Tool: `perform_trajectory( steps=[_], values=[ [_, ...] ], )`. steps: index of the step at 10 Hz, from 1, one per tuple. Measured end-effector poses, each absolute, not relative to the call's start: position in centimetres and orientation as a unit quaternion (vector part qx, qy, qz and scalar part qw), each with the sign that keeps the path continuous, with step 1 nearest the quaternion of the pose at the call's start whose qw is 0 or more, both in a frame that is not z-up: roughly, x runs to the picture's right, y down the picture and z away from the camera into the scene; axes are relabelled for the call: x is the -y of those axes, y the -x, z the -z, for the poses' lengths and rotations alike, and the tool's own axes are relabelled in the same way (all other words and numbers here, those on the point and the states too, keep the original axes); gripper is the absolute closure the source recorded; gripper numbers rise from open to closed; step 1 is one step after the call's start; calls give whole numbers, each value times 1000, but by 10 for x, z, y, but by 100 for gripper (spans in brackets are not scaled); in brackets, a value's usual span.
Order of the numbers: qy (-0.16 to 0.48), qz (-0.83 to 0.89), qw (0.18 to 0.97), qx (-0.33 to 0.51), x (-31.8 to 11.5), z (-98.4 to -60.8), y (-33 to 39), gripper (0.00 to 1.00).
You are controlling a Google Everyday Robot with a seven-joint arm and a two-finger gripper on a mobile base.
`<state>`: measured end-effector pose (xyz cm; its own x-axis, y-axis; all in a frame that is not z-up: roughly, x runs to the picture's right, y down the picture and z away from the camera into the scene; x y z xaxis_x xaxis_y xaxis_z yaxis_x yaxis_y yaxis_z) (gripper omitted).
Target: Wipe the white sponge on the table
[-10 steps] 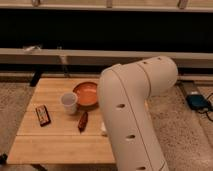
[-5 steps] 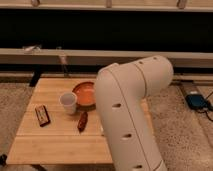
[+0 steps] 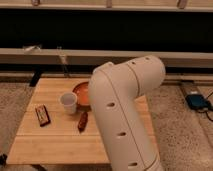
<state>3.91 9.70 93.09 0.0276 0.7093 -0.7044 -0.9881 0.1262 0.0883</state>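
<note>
The robot's white arm [image 3: 125,115] fills the middle and right of the view, bending from a broad elbow near the top down to the lower edge. It covers the right part of the table [image 3: 55,142]. The gripper is out of sight, somewhere past the part of the arm that shows, so whether it is wide, narrow or holding anything cannot be told.

The sponge is not visible; it is perhaps behind the arm. On the bare planks stand a white cup [image 3: 68,102] and, just beside it to the right, an orange bowl [image 3: 81,93] partly hidden by the arm. A dark bar [image 3: 42,115] lies near the left edge. A small reddish-brown item [image 3: 82,121] lies below the cup. A blue object [image 3: 198,101] sits on the floor at right.
</note>
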Motion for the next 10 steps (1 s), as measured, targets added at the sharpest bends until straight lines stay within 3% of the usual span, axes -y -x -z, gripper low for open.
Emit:
perform_trajectory(
  steps=[10],
  values=[
    [232, -603, 702, -300, -91, -931, -14, 100]
  ],
)
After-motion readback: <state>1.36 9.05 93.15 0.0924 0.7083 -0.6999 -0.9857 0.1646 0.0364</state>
